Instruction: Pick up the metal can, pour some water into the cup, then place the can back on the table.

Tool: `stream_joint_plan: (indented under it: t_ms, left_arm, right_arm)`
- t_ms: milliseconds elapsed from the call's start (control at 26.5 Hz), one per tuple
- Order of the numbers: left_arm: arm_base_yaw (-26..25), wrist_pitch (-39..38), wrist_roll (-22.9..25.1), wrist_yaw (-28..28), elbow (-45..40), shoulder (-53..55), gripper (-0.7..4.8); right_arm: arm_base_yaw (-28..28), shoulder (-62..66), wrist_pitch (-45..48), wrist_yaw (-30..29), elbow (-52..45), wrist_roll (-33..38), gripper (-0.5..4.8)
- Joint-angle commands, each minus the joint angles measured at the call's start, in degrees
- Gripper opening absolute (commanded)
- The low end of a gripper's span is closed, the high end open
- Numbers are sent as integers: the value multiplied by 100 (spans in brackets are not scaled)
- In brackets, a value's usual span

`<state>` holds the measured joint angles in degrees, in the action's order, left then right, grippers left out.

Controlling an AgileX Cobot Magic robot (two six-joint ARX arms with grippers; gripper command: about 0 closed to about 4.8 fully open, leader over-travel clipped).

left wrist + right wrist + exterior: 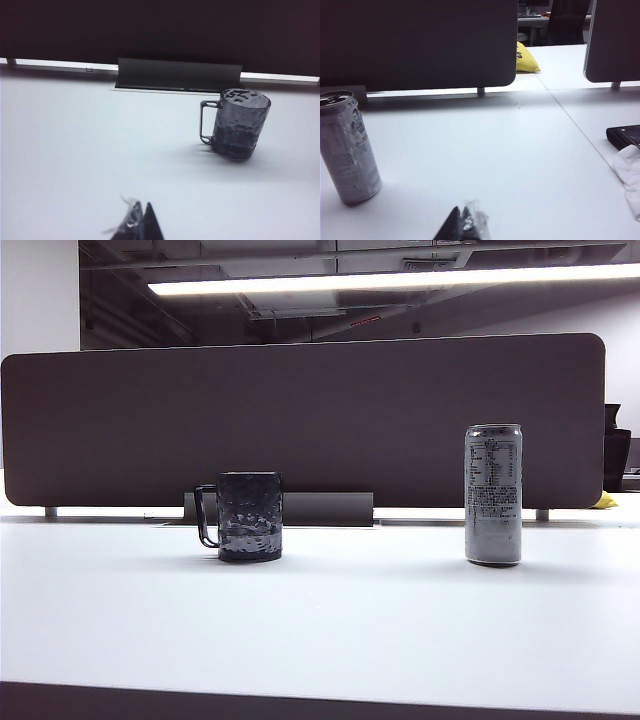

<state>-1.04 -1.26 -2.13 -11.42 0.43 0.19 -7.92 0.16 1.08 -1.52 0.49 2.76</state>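
The metal can carries fine, unreadable print. The left gripper and right gripper are closed, empty, above the worktop.

The left end effector shows only dark, pointed fingertips wrapped in crinkled clear film. The right end effector looks alike: black tips, clear film.

Arms unseen from outside; end effectors barely showing.
Left end effector and right end effector: tips only, cut by frame edge. Can print unreadable.
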Motion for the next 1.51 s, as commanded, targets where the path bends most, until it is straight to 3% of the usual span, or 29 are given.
stream_joint_plan:
  t_ms: [38,1131,1509]
  left_arm:
    - [-15,46,17,-22,9,4,-5]
    - [-13,33,2,-13,7,7,-5]
    - [-15,181,0,763,9,4,-5]
  right_arm:
    - [4,-7,247,-9,-9,24,-5]
    - [-22,-7,177,31,-7,22,-5]
    - [-22,-7,168,31,-7,22,-5]
